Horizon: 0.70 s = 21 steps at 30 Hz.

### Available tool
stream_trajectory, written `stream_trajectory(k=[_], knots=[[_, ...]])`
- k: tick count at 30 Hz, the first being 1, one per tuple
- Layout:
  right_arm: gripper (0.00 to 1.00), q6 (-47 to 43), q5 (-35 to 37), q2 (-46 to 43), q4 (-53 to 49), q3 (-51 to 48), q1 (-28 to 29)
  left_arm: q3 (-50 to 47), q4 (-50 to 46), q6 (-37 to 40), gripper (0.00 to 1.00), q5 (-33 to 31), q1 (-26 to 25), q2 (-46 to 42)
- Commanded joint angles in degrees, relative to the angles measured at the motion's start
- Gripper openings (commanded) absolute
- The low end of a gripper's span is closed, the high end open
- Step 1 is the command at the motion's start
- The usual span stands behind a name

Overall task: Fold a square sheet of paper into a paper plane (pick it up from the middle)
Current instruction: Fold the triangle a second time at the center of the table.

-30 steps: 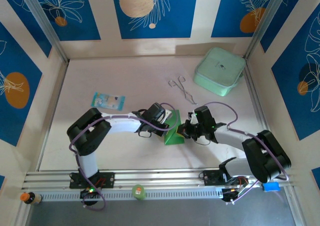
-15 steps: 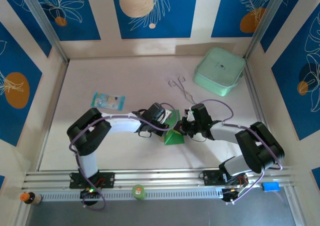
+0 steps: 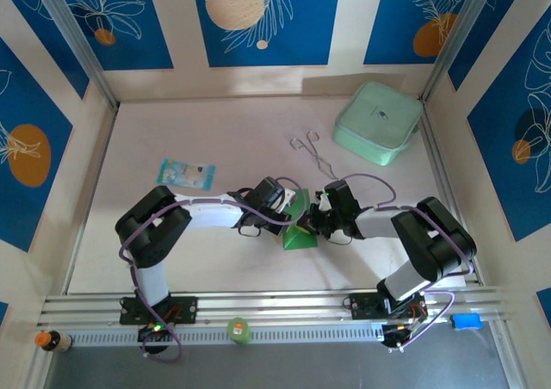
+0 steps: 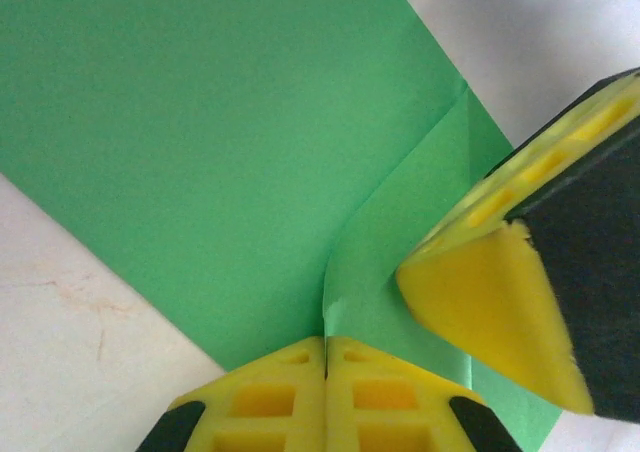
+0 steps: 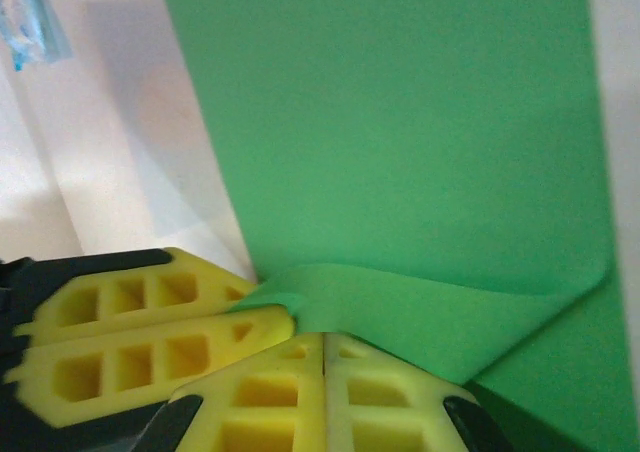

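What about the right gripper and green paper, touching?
Touching: the right wrist view shows the shut right gripper meeting the square sheet of paper at its lifted flap.

We see a thin bright-green square sheet of paper lying on the pale table top and covering only a small part of it. At the sheet's near side one flap curls up and over, its fold still rounded rather than pressed flat. The right gripper, its yellow ribbed fingers pressed together, meets the flap's lower edge; we cannot tell whether paper is nipped between them. The left gripper, fingers likewise together, touches the flap's left tip. A small light-blue printed packet lies well apart from the sheet.
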Motion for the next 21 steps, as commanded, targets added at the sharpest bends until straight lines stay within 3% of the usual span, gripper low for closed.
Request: stream_trajectory(k=[1, 13, 21], knots=[[0.00, 0.1, 1.3, 1.2, 0.0, -2.4, -0.1, 0.6, -1.5, -0.3, 0.02, 0.3, 0.5, 2.0], [0.00, -2.8, 0.0, -5.2, -6.4, 1.9, -2.3, 0.5, -2.2, -0.1, 0.02, 0.2, 0.6, 2.3], [0.00, -4.6, 0.1, -2.7, -7.4, 2.2, -4.5, 0.7, -2.4, -0.1, 0.02, 0.6, 0.6, 2.6]])
